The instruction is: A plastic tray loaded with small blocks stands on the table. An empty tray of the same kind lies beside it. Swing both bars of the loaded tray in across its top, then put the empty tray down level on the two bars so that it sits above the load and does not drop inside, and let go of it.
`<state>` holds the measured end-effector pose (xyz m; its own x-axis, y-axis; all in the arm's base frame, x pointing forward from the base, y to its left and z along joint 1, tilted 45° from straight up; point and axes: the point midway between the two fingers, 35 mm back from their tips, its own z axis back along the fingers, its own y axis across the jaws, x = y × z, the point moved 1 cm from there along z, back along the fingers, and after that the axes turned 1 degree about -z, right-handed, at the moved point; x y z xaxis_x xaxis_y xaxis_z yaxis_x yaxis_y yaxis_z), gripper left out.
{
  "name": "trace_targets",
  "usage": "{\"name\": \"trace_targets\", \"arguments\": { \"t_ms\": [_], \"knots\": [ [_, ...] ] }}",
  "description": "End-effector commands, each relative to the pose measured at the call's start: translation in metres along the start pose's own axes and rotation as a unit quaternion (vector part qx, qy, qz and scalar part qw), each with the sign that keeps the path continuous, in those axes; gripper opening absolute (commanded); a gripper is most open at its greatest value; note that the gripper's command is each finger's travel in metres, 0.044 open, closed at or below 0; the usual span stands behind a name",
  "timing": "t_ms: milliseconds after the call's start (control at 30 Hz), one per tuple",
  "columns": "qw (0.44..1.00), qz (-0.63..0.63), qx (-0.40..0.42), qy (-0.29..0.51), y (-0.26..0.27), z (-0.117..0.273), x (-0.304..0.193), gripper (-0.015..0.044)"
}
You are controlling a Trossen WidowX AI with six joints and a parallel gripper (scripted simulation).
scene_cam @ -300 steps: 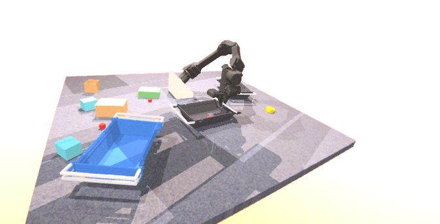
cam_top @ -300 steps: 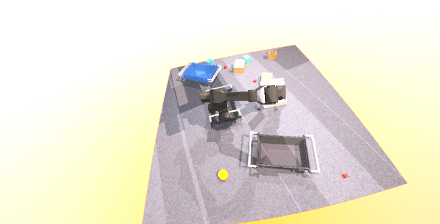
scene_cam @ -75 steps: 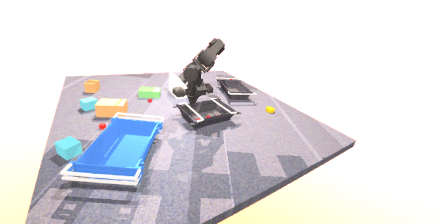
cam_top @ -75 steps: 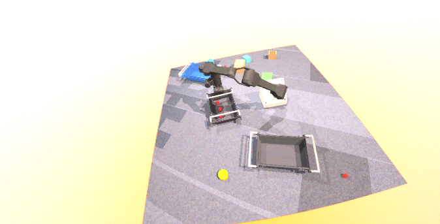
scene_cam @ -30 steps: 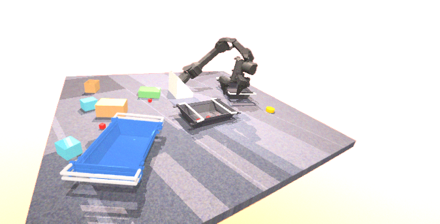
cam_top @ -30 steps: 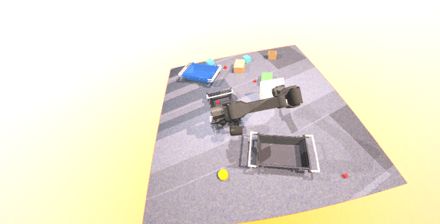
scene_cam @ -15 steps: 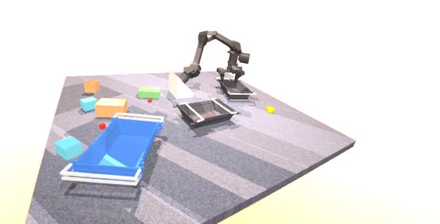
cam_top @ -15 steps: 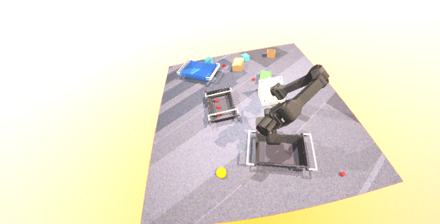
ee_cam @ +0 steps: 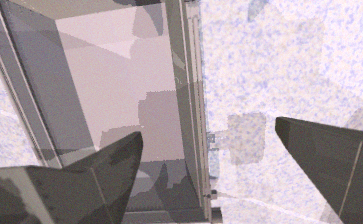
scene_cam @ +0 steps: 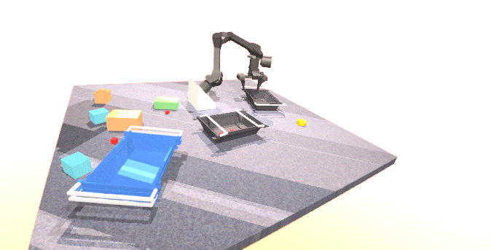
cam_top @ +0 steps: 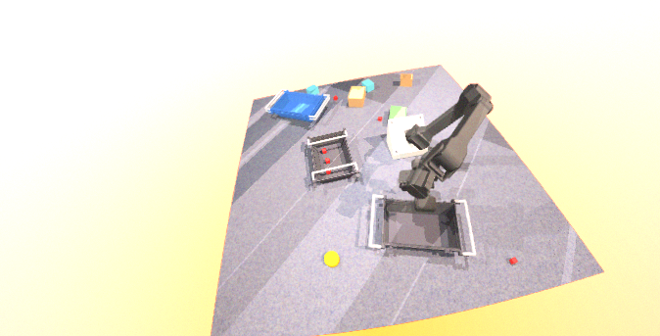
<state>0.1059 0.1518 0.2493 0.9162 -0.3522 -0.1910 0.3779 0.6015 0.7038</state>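
The loaded dark tray (cam_top: 349, 152) (scene_cam: 242, 133) stands mid-table with three red blocks (cam_top: 327, 161) inside. Its two white bars, one (cam_top: 328, 138) (scene_cam: 215, 125) near each end and the other (cam_top: 335, 171) (scene_cam: 250, 118), lie across its top. The empty dark tray (cam_top: 421, 247) (ee_cam: 197, 100) stands by the arm, its white bars (cam_top: 375, 223) (cam_top: 470, 228) swung out over its ends. My gripper (cam_top: 425, 205) (scene_cam: 250, 88) (ee_cam: 207, 130) is open and empty above the empty tray's long wall, one finger over the inside, the other outside. The top view hides the fingertips behind the gripper body.
A blue tray (cam_top: 299, 106) with white bars stands at the far left. Orange (cam_top: 356, 97), cyan (cam_top: 367, 85) and green (cam_top: 398, 112) blocks lie at the back. A white wedge (scene_cam: 200, 100) stands by the arm's base. A yellow disc (cam_top: 332, 259) and a loose red cube (cam_top: 513, 261) flank the empty tray.
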Motion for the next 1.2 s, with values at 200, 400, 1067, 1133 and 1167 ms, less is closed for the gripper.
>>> {"name": "trace_targets", "arguments": {
  "t_ms": [200,400,1067,1133,1167],
  "knots": [
    [1.0,-0.002,-0.007,0.0,0.0,-0.026,0.002,0.044],
    [1.0,-0.002,-0.009,0.0,0.001,-0.043,0.002,0.044],
    [1.0,-0.004,-0.007,0.001,0.0,-0.081,-0.005,0.044],
    [1.0,-0.004,-0.007,0.001,0.0,-0.081,-0.005,0.044],
    [1.0,-0.004,-0.007,0.001,0.0,-0.081,-0.005,0.0425]
  ]
}}
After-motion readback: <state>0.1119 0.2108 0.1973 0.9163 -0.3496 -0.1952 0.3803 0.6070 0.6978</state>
